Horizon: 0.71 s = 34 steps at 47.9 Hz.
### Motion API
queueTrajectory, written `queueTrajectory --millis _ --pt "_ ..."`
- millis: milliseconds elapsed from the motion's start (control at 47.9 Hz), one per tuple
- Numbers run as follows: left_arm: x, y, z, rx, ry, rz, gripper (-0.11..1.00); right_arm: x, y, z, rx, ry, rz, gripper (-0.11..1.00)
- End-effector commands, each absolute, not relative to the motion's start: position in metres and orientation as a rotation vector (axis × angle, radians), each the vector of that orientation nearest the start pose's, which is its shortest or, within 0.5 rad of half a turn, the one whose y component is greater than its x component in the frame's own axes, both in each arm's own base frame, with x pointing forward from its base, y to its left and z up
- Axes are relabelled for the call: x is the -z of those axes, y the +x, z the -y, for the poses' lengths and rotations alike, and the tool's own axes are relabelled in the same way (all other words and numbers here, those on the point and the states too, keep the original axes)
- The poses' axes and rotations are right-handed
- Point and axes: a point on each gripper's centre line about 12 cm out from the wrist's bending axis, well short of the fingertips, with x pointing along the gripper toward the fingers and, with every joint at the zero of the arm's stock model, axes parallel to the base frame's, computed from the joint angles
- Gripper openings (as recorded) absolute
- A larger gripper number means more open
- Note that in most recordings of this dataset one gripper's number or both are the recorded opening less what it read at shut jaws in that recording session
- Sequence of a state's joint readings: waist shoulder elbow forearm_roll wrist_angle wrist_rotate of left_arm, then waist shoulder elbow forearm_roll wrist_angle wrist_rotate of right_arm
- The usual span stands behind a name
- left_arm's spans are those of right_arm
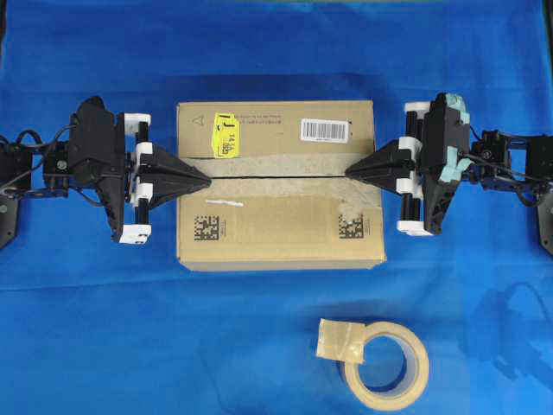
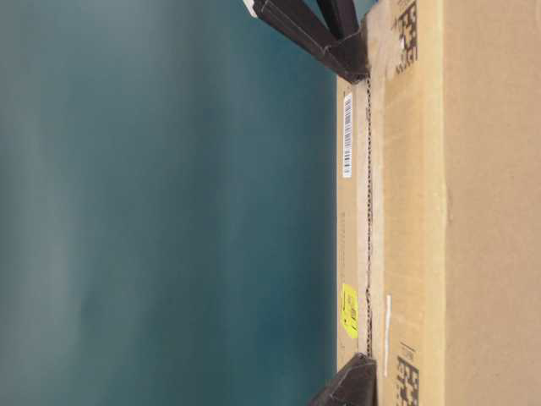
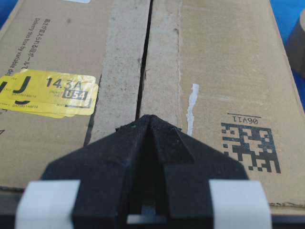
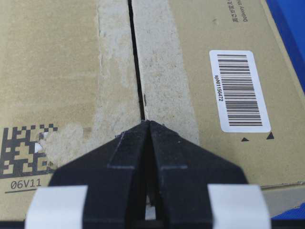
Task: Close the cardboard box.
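The cardboard box (image 1: 276, 225) lies mid-table with its two top flaps down, meeting along a thin dark seam (image 1: 276, 176) between old tape strips. It carries a yellow sticker (image 1: 226, 136), a white barcode label (image 1: 325, 130) and black square codes (image 1: 206, 228). My left gripper (image 1: 207, 180) is shut and empty, its tip resting on the seam at the box's left edge; the seam also shows in the left wrist view (image 3: 144, 62). My right gripper (image 1: 348, 172) is shut and empty, its tip on the seam at the right edge, also seen in the right wrist view (image 4: 147, 123).
A beige tape roll (image 1: 384, 363) with a loose folded end lies on the blue cloth (image 1: 104, 328) in front of the box, toward the right. The table-level view shows the box's side (image 2: 473, 203) turned sideways with both gripper tips on its top.
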State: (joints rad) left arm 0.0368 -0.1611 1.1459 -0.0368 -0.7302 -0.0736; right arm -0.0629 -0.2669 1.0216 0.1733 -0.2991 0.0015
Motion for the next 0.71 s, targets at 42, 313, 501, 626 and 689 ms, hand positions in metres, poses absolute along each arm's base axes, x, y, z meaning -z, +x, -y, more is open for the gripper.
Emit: queueTrajectory --millis 42,313,501,626,689 --pt "-0.1554 0.2919 -0.0175 -0.087 -0.101 -0.239 0.00 -0.1814 0.3029 0.0263 0.154 0.171 -0.420 0.00" --pt "-0.1562 0.2923 -0.0184 -0.090 -0.101 -0.234 0.00 -0.1814 0.3029 0.0263 0.153 0.170 -0.420 0.00" --pt "-0.1577 0.2927 -0.0208 -0.097 -0.098 -0.219 0.00 -0.1814 0.3029 0.0263 0.154 0.173 -0.420 0.00" --pt "-0.1580 0.2927 -0.0212 -0.097 -0.084 -0.216 0.00 -0.1814 0.3029 0.0263 0.154 0.173 -0.420 0.00" --pt "-0.1580 0.2927 -0.0212 -0.097 -0.078 -0.216 0.00 -0.1814 0.3029 0.0263 0.154 0.173 -0.420 0.00"
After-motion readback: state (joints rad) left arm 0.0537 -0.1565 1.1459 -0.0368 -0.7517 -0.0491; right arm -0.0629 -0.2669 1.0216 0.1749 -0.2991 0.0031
